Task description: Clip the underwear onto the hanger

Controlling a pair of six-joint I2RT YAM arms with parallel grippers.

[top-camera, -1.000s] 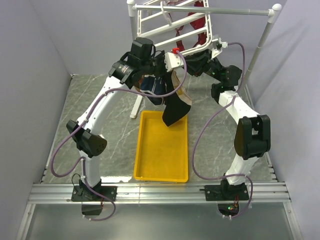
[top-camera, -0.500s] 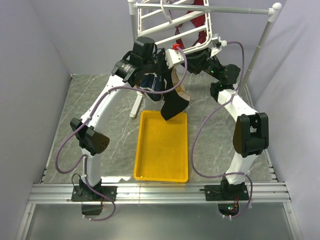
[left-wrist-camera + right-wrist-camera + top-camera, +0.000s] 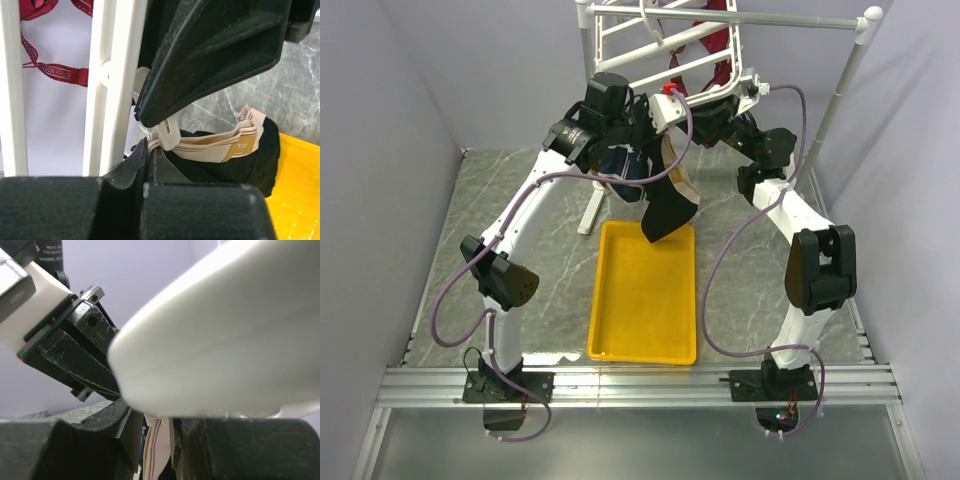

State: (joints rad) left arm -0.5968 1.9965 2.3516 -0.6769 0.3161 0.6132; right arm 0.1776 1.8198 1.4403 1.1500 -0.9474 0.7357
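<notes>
**Underwear held up at the hanger's near edge, both grippers close together**

On your left, the left arm (image 3: 500, 280) climbs from its base and bends in toward the far middle of the table. Just beside its wrist a navy pair (image 3: 620, 165) hangs below the rack. The left gripper (image 3: 147, 152) has its fingers clenched on the underwear (image 3: 668, 215). The beige waistband (image 3: 215, 147) comes straight out of the seam between them. The black cloth hangs down from there, its lower end over the far rim of the yellow tray (image 3: 645, 310). From above you cannot tell whether it touches.

In the left wrist view a small white clip (image 3: 164, 134) sits right at the waistband's edge, with the white bars of the hanger (image 3: 114, 75) just left of it.

Right of centre, the right gripper (image 3: 156, 440) is up against the hanger's near edge, facing the left one. Its fingers stand a narrow gap apart, with a pale striped strip showing in the gap — you cannot tell whether they pinch anything, since a blurred white part fills most of that view.

A red garment (image 3: 720, 45) hangs at the far part of the hanger, and a white pole stand (image 3: 845, 70) rises at the far right.
</notes>
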